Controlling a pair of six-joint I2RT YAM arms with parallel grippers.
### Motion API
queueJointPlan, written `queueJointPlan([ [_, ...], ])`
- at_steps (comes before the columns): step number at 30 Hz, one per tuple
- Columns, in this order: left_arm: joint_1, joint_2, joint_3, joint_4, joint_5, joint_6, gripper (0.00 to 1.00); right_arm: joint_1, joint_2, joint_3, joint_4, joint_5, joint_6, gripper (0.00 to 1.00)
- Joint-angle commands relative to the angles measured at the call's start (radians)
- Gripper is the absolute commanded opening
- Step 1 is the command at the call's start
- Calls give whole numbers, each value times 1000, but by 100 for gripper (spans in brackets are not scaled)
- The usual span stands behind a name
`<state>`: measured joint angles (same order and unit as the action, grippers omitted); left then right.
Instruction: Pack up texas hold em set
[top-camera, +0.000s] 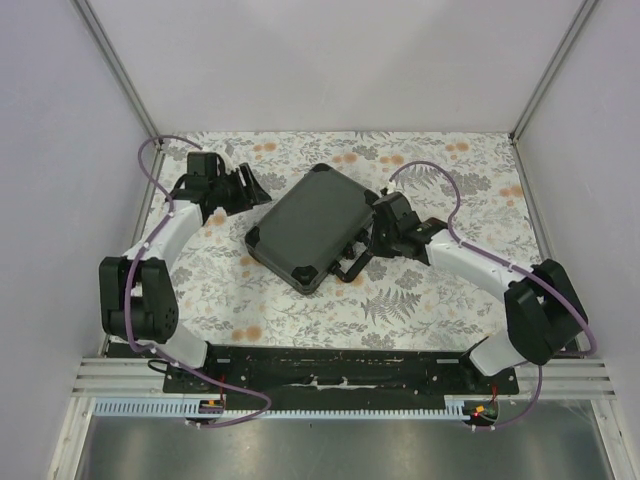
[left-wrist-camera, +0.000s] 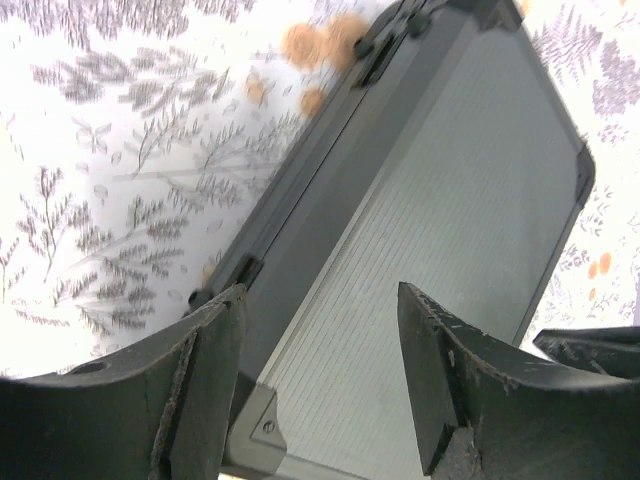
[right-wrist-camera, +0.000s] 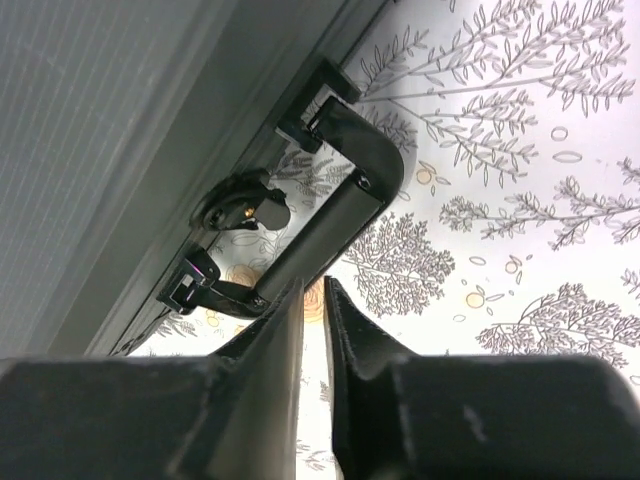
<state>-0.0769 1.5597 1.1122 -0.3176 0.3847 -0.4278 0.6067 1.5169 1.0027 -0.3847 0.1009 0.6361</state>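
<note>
Right wrist view: the right tool (right-wrist-camera: 312, 285) has its two fingers drawn almost together, with only a thin slit between them and nothing pinched in it. Its tips sit just short of the handle (right-wrist-camera: 335, 205), which lies folded out from the front edge of the case (right-wrist-camera: 100, 120) over the table (right-wrist-camera: 520, 200). Whether the tips touch the handle I cannot tell. Just left of the handle bar, a small round catch (right-wrist-camera: 240, 205) sits on the case's front wall.

In the left wrist view the left tool (left-wrist-camera: 320, 300) is spread wide and holds nothing. A corner of the ribbed lid shows in the gap between its fingers.

In the top external view the case lies shut and flat, at a slant, in the middle of the flowered table. The left tool is at its upper left side and the right tool at its lower right side, by the handle. No chips, cards or buttons show anywhere, so the packing looks close to done, and the step in hand seems to be securing the front edge.

To do it well, I judge the right tool should press its closed tips squarely on the catch, not on the loose handle, which would likely swing aside. The left tool should come down on its corner as a brace, since the hard case would probably slide or spin on the cloth under a sideways push
</note>
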Motion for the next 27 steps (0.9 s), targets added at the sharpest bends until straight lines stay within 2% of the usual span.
queueJointPlan([
  [1,-4,54,110,-32,37,63,69,10,-17,-55,13,-43,60,16],
  [5,-6,115,146,-35,118,106,70,13,25,-49,47,-78,71,9],
  [10,-4,174,159,-26,144,112,71,18,80,-26,93,-98,82,6],
  [21,-4,287,198,-9,77,60,66,22,163,-6,185,-136,109,4],
  [27,-6,339,232,-40,65,89,63,34,131,23,168,-112,99,4],
])
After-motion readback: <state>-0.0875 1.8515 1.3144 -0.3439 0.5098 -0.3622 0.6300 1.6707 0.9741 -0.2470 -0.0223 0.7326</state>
